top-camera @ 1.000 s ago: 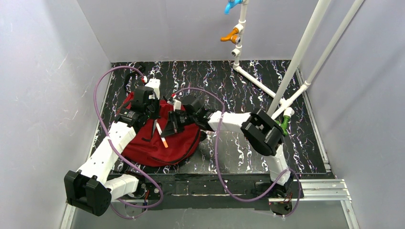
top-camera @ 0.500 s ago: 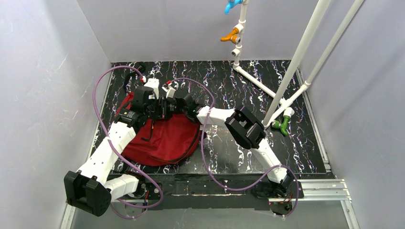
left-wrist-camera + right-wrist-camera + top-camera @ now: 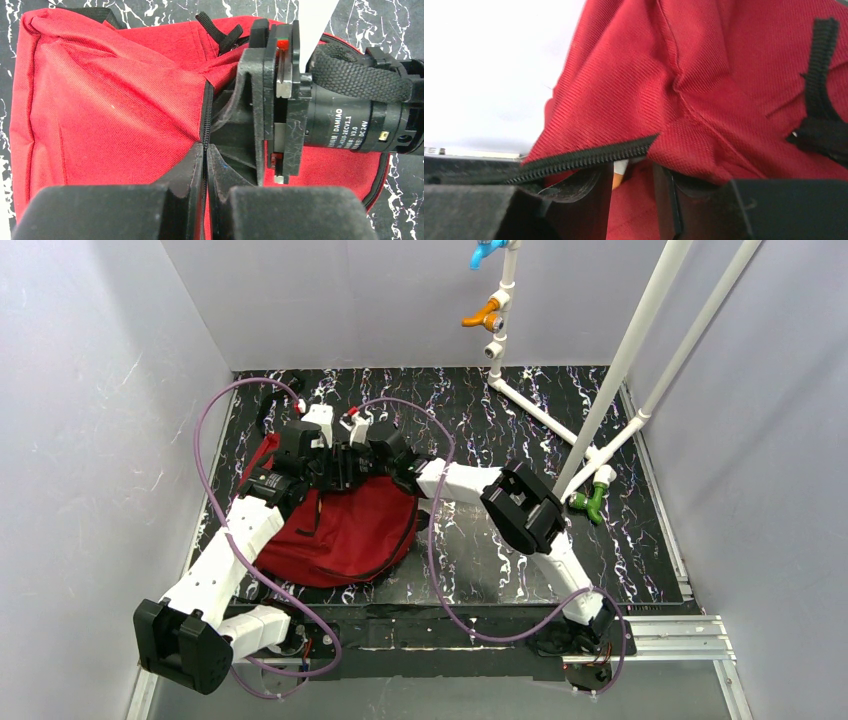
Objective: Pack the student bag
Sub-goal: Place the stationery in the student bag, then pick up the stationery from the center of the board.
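Note:
The dark red student bag (image 3: 345,530) lies on the black marbled mat, left of centre. My left gripper (image 3: 205,150) is shut on the black zip edge (image 3: 205,115) of the bag's opening and holds it up. My right gripper (image 3: 633,172) pokes into that opening under the zip (image 3: 589,157), its jaws apart. In the gap between them, a white pen with an orange tip (image 3: 620,172) lies inside the bag. From above, both grippers meet at the bag's far edge (image 3: 340,465).
A white pipe frame (image 3: 620,370) stands at the back right with an orange valve (image 3: 485,312), a blue one (image 3: 487,250) and a green fitting (image 3: 590,502). Grey walls close in left, back and right. Purple cables (image 3: 215,430) loop over the mat.
My right gripper carried the white and orange pen from above the bag's middle to its opening, then opened its jaws. The pen now lies inside. The left gripper kept its hold.

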Robot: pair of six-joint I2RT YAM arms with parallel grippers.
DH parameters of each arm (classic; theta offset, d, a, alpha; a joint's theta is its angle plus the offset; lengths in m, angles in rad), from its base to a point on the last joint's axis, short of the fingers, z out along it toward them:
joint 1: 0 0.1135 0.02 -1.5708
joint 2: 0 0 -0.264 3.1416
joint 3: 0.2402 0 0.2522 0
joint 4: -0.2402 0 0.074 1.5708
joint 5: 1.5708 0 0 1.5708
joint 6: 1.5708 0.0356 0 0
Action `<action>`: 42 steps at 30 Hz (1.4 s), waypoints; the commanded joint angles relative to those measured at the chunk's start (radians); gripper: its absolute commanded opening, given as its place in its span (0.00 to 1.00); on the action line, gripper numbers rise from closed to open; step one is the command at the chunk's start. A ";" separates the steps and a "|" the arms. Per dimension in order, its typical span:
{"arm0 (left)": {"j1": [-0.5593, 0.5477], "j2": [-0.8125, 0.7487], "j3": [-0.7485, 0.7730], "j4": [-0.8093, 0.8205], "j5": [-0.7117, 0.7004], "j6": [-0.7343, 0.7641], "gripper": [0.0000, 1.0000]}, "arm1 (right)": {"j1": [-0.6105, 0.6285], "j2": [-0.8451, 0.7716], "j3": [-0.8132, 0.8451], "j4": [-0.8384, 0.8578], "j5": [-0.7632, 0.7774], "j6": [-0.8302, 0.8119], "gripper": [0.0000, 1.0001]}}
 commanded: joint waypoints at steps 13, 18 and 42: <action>-0.012 -0.015 0.019 -0.002 0.057 -0.005 0.00 | -0.048 -0.354 -0.245 -0.325 0.086 -0.266 0.47; -0.013 -0.016 0.020 -0.002 0.062 -0.006 0.00 | -0.098 -0.495 -0.336 -0.669 0.287 -0.461 0.53; -0.014 -0.010 0.021 -0.003 0.076 -0.009 0.00 | -0.315 -0.650 -0.608 -1.082 0.794 -0.472 0.75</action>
